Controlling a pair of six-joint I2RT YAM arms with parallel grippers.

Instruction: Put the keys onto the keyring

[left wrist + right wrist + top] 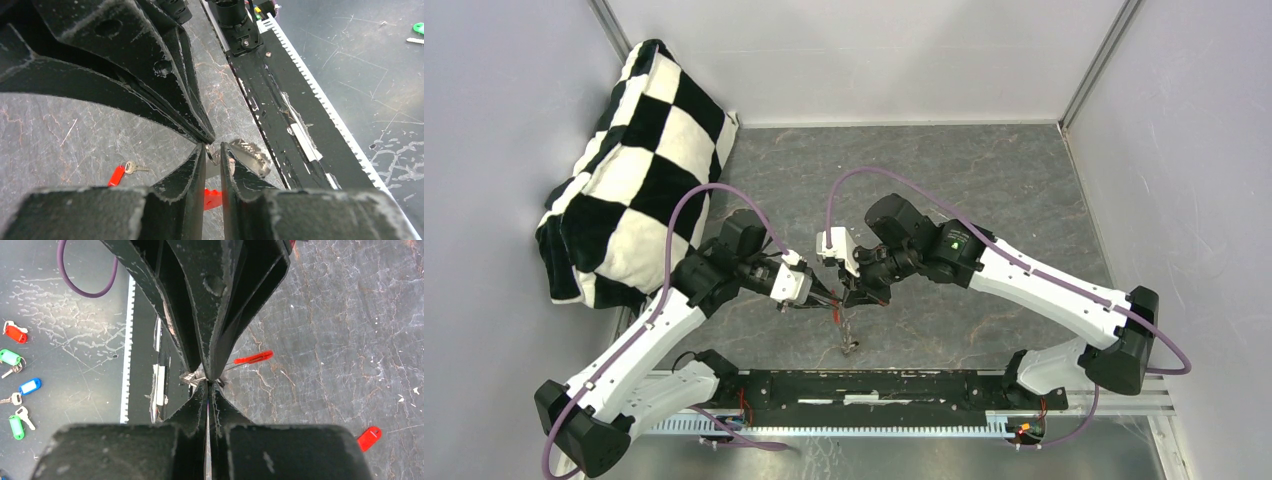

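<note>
As the left end effector (pixel 213 151) pinches it, the keyring (pixel 250 154) hangs below.

Red-headed key (pixel 119 174) flat on the table (pixel 50 135); keyring (pixel 247 152) aloft, grey toothed arc visible.

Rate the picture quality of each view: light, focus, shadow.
Top view: even, soft light, sharp, and the pillow's checks are crisp. Left wrist view: the left hand looms dark and out of focus at the bottom, while the red key on the table is clear. Right wrist view: the right hand fills the middle, dark and soft, but the table's veining is sharp.
</note>
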